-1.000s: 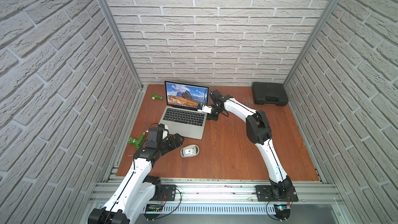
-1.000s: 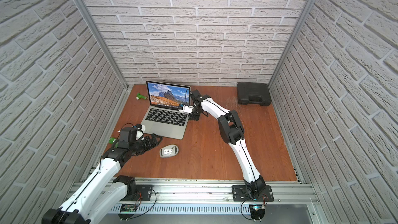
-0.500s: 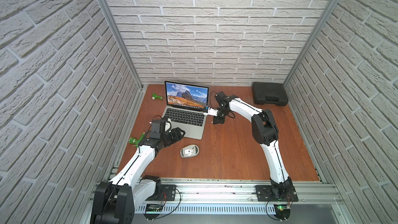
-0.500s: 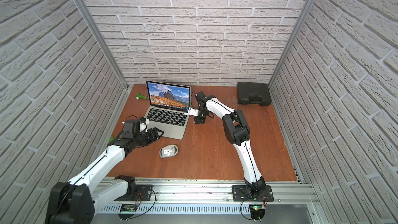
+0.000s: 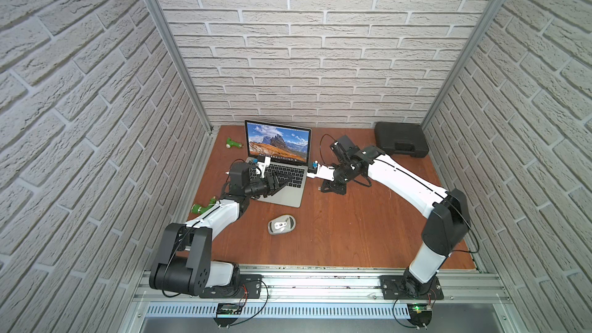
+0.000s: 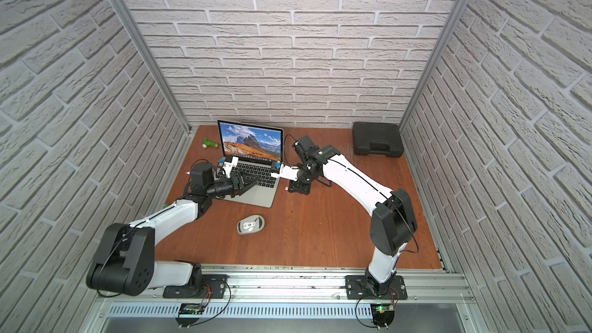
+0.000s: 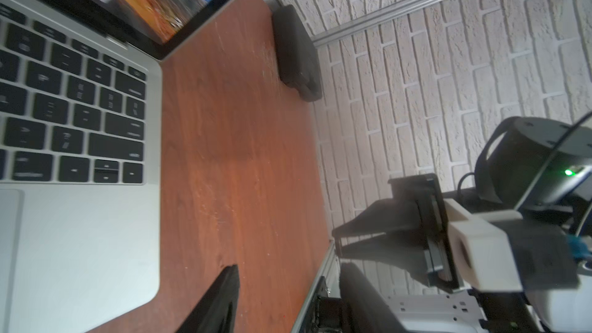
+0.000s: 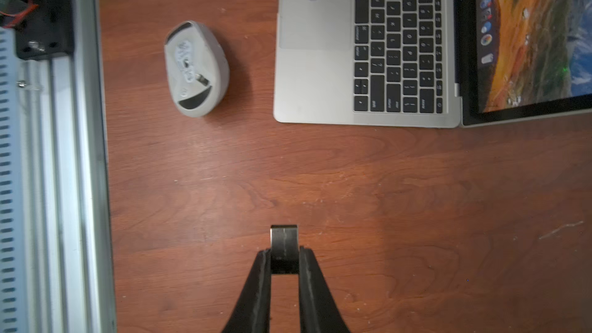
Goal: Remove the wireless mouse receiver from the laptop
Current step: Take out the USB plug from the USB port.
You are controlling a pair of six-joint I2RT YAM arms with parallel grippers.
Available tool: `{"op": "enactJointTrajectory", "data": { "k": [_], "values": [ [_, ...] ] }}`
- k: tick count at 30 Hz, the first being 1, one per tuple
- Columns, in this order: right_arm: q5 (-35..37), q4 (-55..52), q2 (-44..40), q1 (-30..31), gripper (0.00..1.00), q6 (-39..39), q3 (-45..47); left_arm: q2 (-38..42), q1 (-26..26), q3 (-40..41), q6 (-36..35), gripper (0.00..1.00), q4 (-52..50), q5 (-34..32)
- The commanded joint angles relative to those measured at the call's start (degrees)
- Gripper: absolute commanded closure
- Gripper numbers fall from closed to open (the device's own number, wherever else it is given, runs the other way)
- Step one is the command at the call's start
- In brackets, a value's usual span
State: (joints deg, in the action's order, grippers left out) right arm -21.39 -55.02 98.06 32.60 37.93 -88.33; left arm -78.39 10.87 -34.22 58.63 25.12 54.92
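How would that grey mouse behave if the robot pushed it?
The grey mouse seems to lie belly-up on its rounded back, so a push would probably rock or spin it. Its smooth shell should slide easily on the wooden table. It looks rigid, likely light.

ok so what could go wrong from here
1. The right tool pinches the wireless mouse receiver only at its very fingertips; a jolt could drop it onto the table.
2. The left tool hangs over the laptop, well above its keys; coming down carelessly might scrape them or shift it.
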Motion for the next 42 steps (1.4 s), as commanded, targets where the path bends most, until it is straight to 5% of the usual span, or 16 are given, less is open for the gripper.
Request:
{"op": "enactJointTrajectory", "data": {
  "k": [1, 14, 23, 30, 42],
  "values": [
    [-1.2, -4.1, -3.9, 1.5, 0.97, -3.0, 2.0, -0.5, 3.3, -0.9, 3.6, 0.45, 8.2, 7.0],
    [3.7, -10.4, -7.2, 4.9, 0.97, -6.6, -2.9, -0.2, 13.3, -0.4, 7.7, 0.49, 15.5, 5.7],
    [7.0, -5.2, -10.6, 8.0, 0.97, -2.0, -1.1, -2.3, 16.5, -1.1, 15.4, 0.50, 23.5, 7.2],
    [6.9, -4.4, -11.5, 8.1, 0.98, 0.4, 0.2, -3.4, 18.6, -0.9, 18.7, 0.60, 28.1, 7.3],
    [10.0, -3.2, -11.4, 8.0, 0.98, 1.2, 1.8, -3.1, 20.7, -1.6, 18.9, 0.64, 27.3, 8.4]
  ]
}}
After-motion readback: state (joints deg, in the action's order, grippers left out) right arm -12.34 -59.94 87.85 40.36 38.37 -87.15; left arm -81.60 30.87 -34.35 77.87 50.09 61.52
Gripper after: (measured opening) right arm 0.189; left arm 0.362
